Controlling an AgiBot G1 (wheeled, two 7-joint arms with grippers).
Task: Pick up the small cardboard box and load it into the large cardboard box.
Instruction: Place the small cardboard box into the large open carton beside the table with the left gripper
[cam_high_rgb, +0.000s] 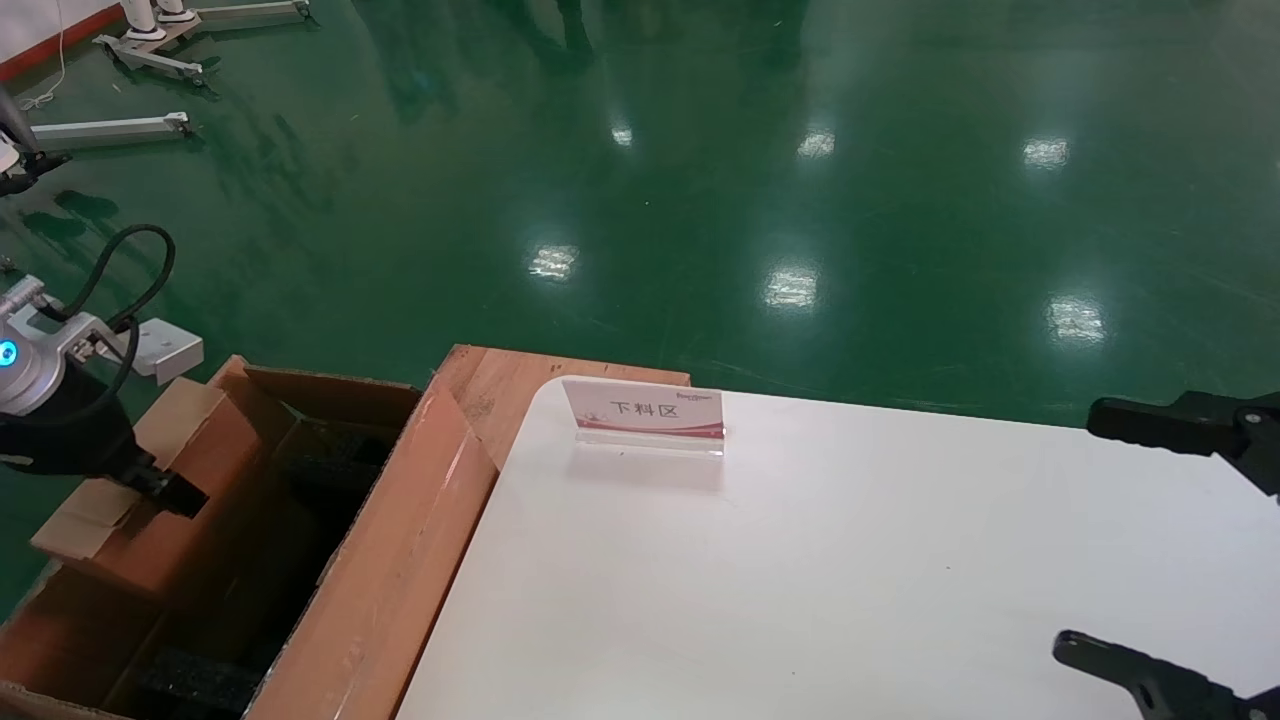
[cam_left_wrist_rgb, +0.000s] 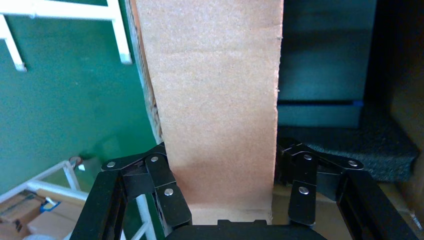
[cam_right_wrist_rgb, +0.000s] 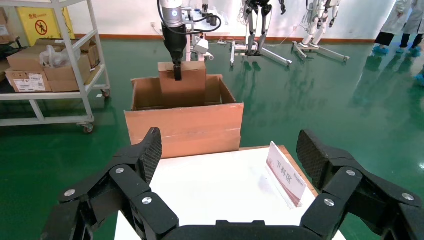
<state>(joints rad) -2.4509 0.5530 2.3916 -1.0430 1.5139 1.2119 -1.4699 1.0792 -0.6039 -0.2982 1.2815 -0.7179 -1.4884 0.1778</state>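
My left gripper (cam_high_rgb: 160, 490) is shut on the small cardboard box (cam_high_rgb: 185, 425), with one finger on each side of it in the left wrist view (cam_left_wrist_rgb: 222, 150). It holds the orange-brown box (cam_left_wrist_rgb: 215, 100) tilted, partly inside the open top of the large cardboard box (cam_high_rgb: 400, 560), at its far left side. Black foam (cam_left_wrist_rgb: 350, 145) lies inside the large box below. The right wrist view shows the small box (cam_right_wrist_rgb: 190, 80) hanging in the large box (cam_right_wrist_rgb: 185, 125). My right gripper (cam_high_rgb: 1085, 530) is open and empty over the white table's right side, as its wrist view (cam_right_wrist_rgb: 230, 145) shows.
The white table (cam_high_rgb: 800, 580) carries a small sign stand (cam_high_rgb: 645, 410) near its far edge. A wooden board (cam_high_rgb: 500, 385) lies between table and large box. A shelf cart with cartons (cam_right_wrist_rgb: 50, 60) stands beyond, on the green floor.
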